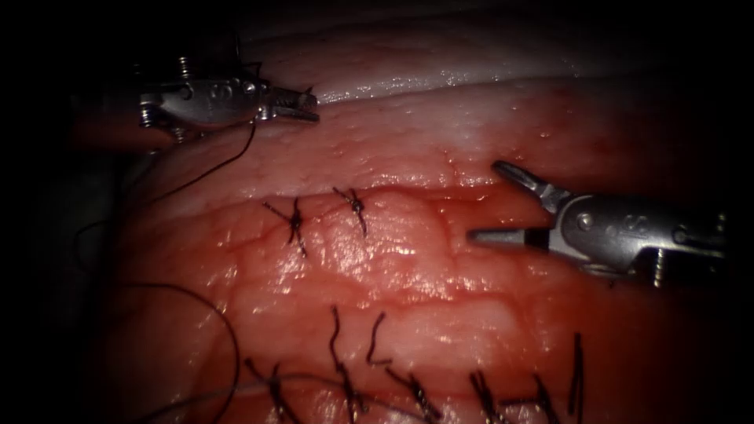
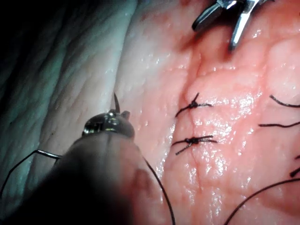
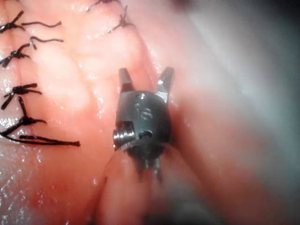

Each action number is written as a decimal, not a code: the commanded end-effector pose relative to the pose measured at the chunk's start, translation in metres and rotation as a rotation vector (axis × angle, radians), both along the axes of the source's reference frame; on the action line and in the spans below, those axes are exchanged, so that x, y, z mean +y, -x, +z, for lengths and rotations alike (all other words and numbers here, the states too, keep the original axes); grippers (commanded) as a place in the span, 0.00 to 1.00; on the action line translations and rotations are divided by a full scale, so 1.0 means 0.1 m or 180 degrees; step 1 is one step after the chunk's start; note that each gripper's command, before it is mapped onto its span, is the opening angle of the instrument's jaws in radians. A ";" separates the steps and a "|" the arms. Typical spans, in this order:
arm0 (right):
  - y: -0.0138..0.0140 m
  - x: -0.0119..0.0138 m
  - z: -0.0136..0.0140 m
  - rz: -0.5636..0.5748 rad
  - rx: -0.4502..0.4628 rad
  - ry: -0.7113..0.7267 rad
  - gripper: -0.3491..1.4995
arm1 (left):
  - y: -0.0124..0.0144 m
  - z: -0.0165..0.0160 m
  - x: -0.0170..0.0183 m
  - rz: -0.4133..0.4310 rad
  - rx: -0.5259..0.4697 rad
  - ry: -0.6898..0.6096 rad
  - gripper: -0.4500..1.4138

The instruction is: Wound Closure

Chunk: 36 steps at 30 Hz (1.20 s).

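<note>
Setting was a surgical-skills training bench in a lab, not an operating room. The tissue (image 1: pixel 408 251) was a slab of pork belly with a pale fatty band along its far edge, lying under narrow endoscope lighting that fell to black all round. Several knotted black stitches (image 1: pixel 297 224) in two rows marked repeated suturing practice. Two metal wristed needle drivers, the left tool (image 1: pixel 302 104) and right tool (image 1: pixel 503 206), were robot instruments on thin shafts.
</note>
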<state>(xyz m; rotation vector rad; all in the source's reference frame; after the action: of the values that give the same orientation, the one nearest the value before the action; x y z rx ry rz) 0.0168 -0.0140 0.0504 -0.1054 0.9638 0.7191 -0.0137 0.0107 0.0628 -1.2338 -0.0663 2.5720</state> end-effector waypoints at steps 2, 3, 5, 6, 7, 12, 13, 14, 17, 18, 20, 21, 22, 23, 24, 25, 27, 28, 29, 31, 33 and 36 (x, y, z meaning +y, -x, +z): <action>-0.006 0.007 0.002 -0.0026 0.0106 -0.0069 0.74 | 0.013 -0.009 0.003 0.0030 -0.0239 0.0304 0.00; -0.005 0.010 0.002 -0.0021 0.0137 -0.0108 0.76 | 0.017 -0.015 0.003 0.0037 -0.0320 0.0425 0.00; -0.003 0.016 0.000 0.0011 0.0213 -0.0216 0.80 | 0.025 -0.029 0.000 0.0050 -0.0540 0.0602 0.00; -0.002 0.020 0.000 0.0037 0.0246 -0.0289 0.81 | 0.029 -0.034 -0.001 0.0063 -0.0642 0.0658 0.00; 0.000 0.024 -0.001 0.0053 0.0299 -0.0360 0.81 | 0.032 -0.040 -0.003 0.0084 -0.0732 0.0736 0.00; 0.011 0.036 0.002 0.0275 0.0570 -0.0831 0.64 | 0.047 -0.063 -0.021 0.0150 -0.1190 0.1030 0.00; 0.013 0.037 0.003 0.0332 0.0625 -0.0935 0.56 | 0.048 -0.066 -0.025 0.0177 -0.1245 0.1081 0.00; 0.016 0.039 0.005 0.0396 0.0720 -0.1089 0.48 | 0.050 -0.068 -0.030 0.0210 -0.1290 0.1129 0.00; 0.021 0.043 0.008 0.0458 0.1028 -0.1509 0.46 | 0.055 -0.074 -0.044 0.0360 -0.1495 0.1263 0.00; 0.021 0.044 0.010 0.0467 0.1100 -0.1611 0.47 | 0.057 -0.076 -0.049 0.0411 -0.1591 0.1295 0.00; 0.022 0.047 0.012 0.0461 0.1229 -0.1792 0.54 | 0.060 -0.078 -0.058 0.0495 -0.1760 0.1337 0.00; 0.021 0.049 0.012 0.0454 0.1285 -0.1890 0.60 | 0.063 -0.079 -0.065 0.0555 -0.1850 0.1392 0.00; 0.020 0.050 0.013 0.0473 0.1361 -0.1963 0.65 | 0.065 -0.080 -0.070 0.0603 -0.1913 0.1442 0.00; 0.018 0.052 0.013 0.0491 0.1458 -0.2053 0.71 | 0.067 -0.081 -0.075 0.0669 -0.1954 0.1480 0.00; 0.016 0.053 0.013 0.0498 0.1550 -0.2129 0.70 | 0.071 -0.081 -0.081 0.0757 -0.1987 0.1507 0.00; 0.014 0.052 0.013 0.0478 0.1627 -0.2178 0.69 | 0.074 -0.082 -0.084 0.0831 -0.2009 0.1533 0.00; 0.009 0.050 0.011 0.0374 0.1740 -0.2236 0.54 | 0.078 -0.083 -0.090 0.0884 -0.2080 0.1546 0.00; 0.006 0.049 0.010 0.0320 0.1776 -0.2249 0.50 | 0.081 -0.084 -0.093 0.0911 -0.2116 0.1553 0.00; 0.003 0.047 0.010 0.0290 0.1798 -0.2255 0.49 | 0.083 -0.085 -0.095 0.0923 -0.2119 0.1556 0.00; -0.004 0.045 0.009 0.0252 0.1822 -0.2265 0.49 | 0.086 -0.088 -0.097 0.0936 -0.2152 0.1564 0.00; -0.016 0.043 0.010 0.0286 0.1765 -0.2283 0.48 | 0.088 -0.095 -0.101 0.0952 -0.2168 0.1563 0.00; -0.025 0.043 0.013 0.0309 0.1498 -0.2087 0.37 | 0.088 -0.104 -0.104 0.0960 -0.2178 0.1573 0.00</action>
<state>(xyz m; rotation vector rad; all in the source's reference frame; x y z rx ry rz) 0.0185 -0.0097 0.0512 0.6121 1.1145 1.1535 -0.0221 0.0000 0.0516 -2.4077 0.2740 2.3295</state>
